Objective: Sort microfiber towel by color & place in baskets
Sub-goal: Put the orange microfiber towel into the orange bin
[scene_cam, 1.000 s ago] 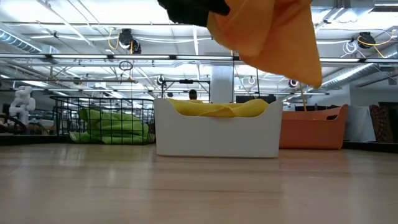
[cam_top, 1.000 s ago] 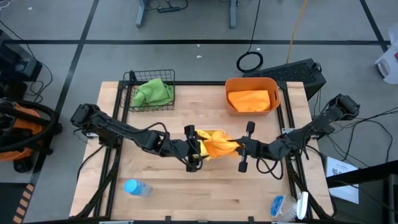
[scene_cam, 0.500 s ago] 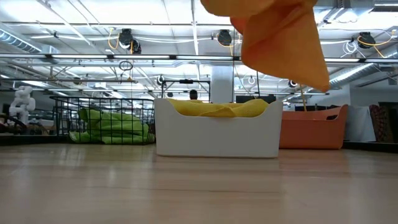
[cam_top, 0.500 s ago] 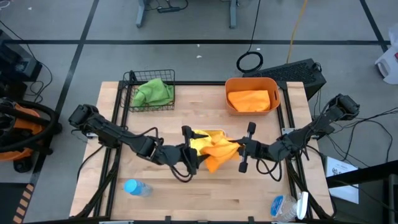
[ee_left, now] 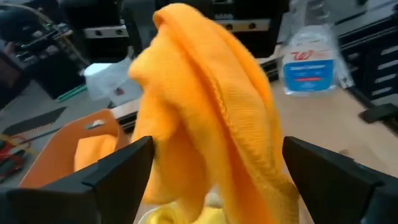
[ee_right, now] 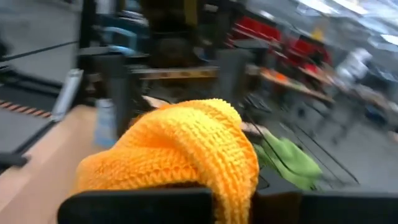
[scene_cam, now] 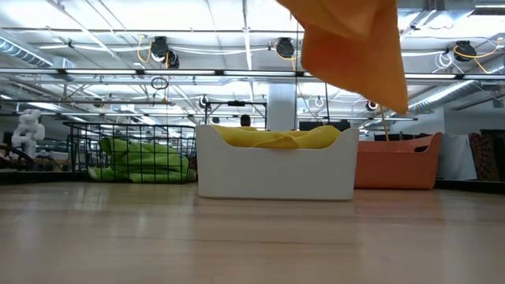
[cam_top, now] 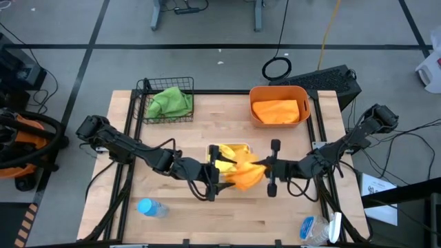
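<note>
orange towel — held above the table's middle, near the white tray of yellow cloths | right gripper — clamped on it | left gripper — fingers apart beside it | orange tub far-right, wire basket with green towel far-left

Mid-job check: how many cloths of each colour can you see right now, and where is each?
Orange: 2, one in the orange tub, one held up in the right pincer over the table.
Yellow: 1, in the white tray.
Green: 1, in the wire basket.
Total: 4 cloths. More may be folded underneath, which I cannot tell.
</note>
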Available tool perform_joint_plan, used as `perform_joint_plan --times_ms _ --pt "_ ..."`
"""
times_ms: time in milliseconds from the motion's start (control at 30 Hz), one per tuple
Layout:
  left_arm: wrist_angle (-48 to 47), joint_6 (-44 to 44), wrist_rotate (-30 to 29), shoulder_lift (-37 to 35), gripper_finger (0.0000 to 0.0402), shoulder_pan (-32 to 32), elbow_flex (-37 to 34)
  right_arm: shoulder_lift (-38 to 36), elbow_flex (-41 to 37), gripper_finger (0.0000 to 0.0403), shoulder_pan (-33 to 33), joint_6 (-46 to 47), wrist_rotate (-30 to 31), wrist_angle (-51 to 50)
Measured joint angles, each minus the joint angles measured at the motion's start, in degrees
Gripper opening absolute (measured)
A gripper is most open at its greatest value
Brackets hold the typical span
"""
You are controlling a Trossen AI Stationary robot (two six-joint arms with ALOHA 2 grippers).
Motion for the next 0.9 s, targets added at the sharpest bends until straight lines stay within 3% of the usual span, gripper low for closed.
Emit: perform_joint_plan --times_ms 100,400,633,900 --pt "0.37 -0.09 0.14 -0.33 0.0352 -0.17 0.00 0.00 0.00 0.0004 0.35 -4.28 -4.07 0.34" --pt "2.67 -10.23 3.57 1.84 0.0349 0.88 0.07 0.33 0.00 0.0004 0.74 -7.36 -7.05 -0.11" --pt "11.99 -11.20 8.04 7.65 0.0349 2.54 0.04 1.20 -0.09 0.0004 0.59 -7.89 -6.09 0.58" --pt "12.55 -12.02 9.59 8.85 0.0327 4.20 0.04 1.22 -0.09 0.0004 0.22 -8.24 -0.44 0.28"
